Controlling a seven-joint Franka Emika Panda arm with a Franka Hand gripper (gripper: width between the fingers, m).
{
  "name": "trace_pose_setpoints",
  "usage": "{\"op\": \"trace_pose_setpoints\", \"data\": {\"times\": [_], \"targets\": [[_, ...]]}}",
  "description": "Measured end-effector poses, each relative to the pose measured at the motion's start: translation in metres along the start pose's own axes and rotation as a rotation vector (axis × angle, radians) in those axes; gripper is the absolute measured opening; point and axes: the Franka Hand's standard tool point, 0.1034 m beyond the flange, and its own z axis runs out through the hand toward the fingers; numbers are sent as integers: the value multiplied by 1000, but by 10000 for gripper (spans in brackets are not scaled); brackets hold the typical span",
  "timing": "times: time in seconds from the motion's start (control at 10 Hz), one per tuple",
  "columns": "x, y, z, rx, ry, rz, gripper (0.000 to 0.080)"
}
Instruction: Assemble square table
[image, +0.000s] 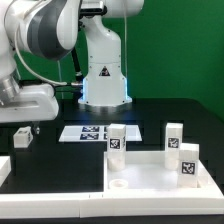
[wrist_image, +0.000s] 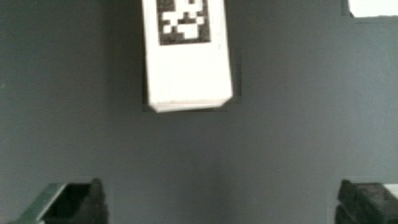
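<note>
The square table slab (image: 150, 178) lies white at the front of the exterior view's right, with a round socket (image: 118, 184) near its corner. Three tagged white legs stand upright on it: one (image: 117, 138) at its back left, one (image: 173, 135) at its back right, and one (image: 188, 161) at its right side. A fourth leg (image: 22, 137) lies on the dark table at the left. It also shows in the wrist view (wrist_image: 189, 55), tag up. My gripper (wrist_image: 221, 205) is open and empty, and hangs beside this leg (image: 27, 122) without touching it.
The marker board (image: 88, 132) lies flat behind the slab, in front of the arm's white base (image: 105, 75). A white border rail (image: 4, 166) shows at the exterior view's left edge. Another white piece (wrist_image: 374, 8) shows at the wrist view's corner.
</note>
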Motion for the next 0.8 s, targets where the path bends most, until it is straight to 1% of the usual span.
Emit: {"op": "trace_pose_setpoints", "data": {"times": [0.1, 0.2, 0.3, 0.4, 0.6, 0.8], "targets": [[-1, 2, 3, -4, -56, -18, 649], [-7, 16, 13, -44, -177, -48, 649], [-15, 23, 24, -50, -286, -50, 649], [-18, 23, 27, -42, -352, -46, 649], [-19, 23, 30, -31, -415, -39, 649], [-17, 24, 31, -34, -408, -40, 649]]}}
